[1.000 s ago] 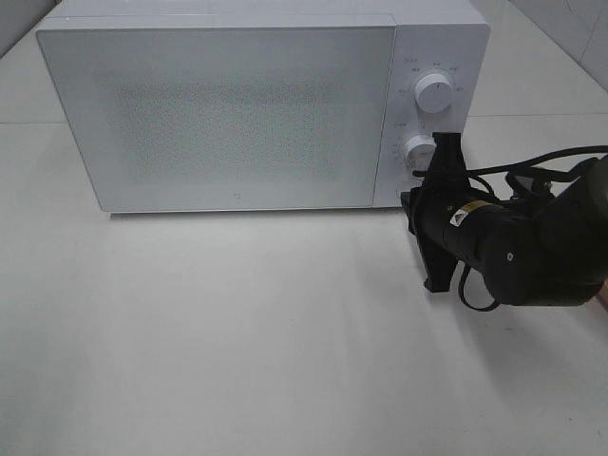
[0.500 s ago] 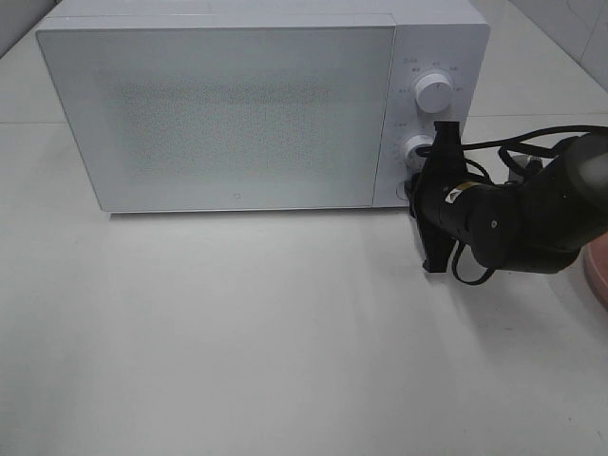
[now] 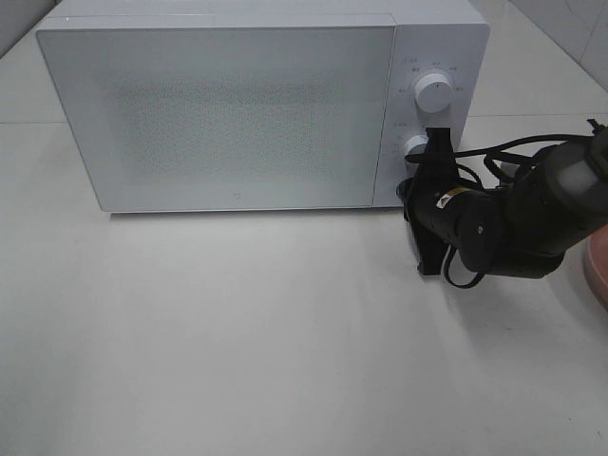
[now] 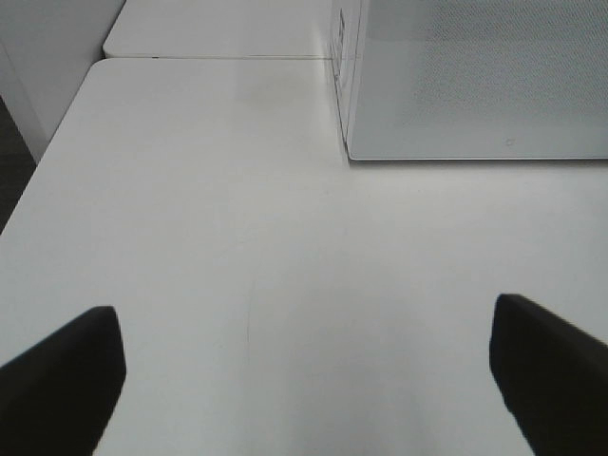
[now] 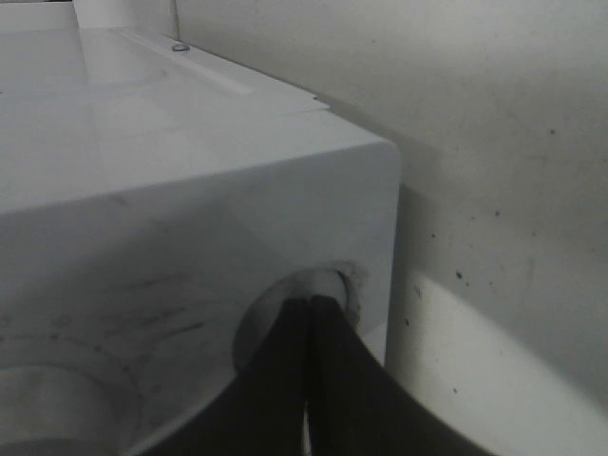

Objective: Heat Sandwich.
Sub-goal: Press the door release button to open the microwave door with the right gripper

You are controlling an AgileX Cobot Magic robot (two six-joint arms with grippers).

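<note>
The sandwich is out of view in every frame. The white microwave [image 3: 237, 114] stands at the back of the table with its door closed. My right gripper [image 3: 424, 163] is shut, and its black fingertips press against the lower knob [image 3: 414, 145] on the control panel. The right wrist view shows the same: the two fingers [image 5: 328, 380] lie together with their tips on the round knob [image 5: 332, 282] near the microwave's [image 5: 190, 209] corner. My left gripper [image 4: 304, 380] hangs open over bare table, left of the microwave [image 4: 475, 85], with nothing between its fingers.
The upper knob [image 3: 434, 94] sits above the lower one. An edge of a pink plate [image 3: 598, 271] shows at the far right of the table [image 3: 237, 332]. Black cables trail behind the right arm [image 3: 513, 223].
The right arm has swung back toward the microwave and turned at the wrist, with its fingertips staying at the lower knob. The pink plate's edge came into view. The left gripper has not moved.
</note>
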